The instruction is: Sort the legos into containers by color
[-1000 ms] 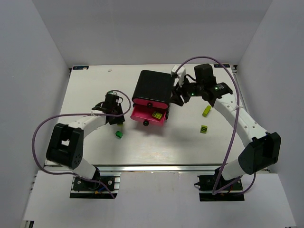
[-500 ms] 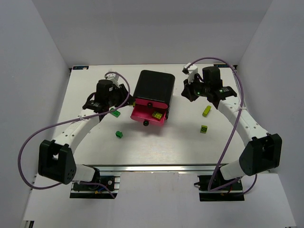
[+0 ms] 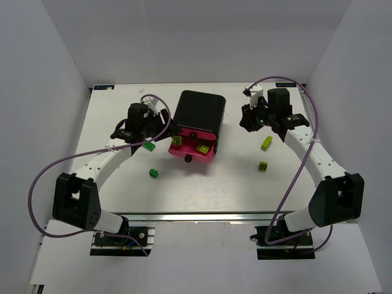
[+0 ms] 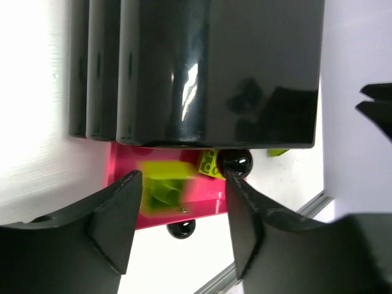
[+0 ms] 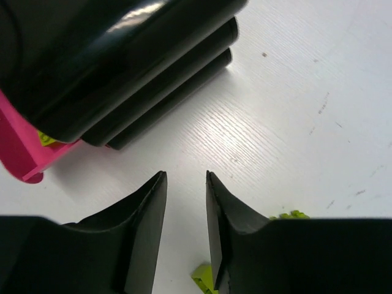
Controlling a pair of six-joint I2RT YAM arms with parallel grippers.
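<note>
Looking down from the top view, the left pincer sits at the left edge of the pulled-out pink drawer, which juts toward the near side from under the black casing. One yellow-green lego lies at the drawer's left end, right by that pincer. A green lego lies just near of the pincer and a dark green lego nearer again, both on the left arm's side. Right of the casing, the right pincer hovers left of an oblong lego, whose long axis slants, on open white surface.

In the left wrist view, the jaws stand wide apart with a blurred yellow-green lego between them over the drawer; resting or falling, I cannot tell.

In the right wrist view, the jaws are narrowly parted and empty.
</note>
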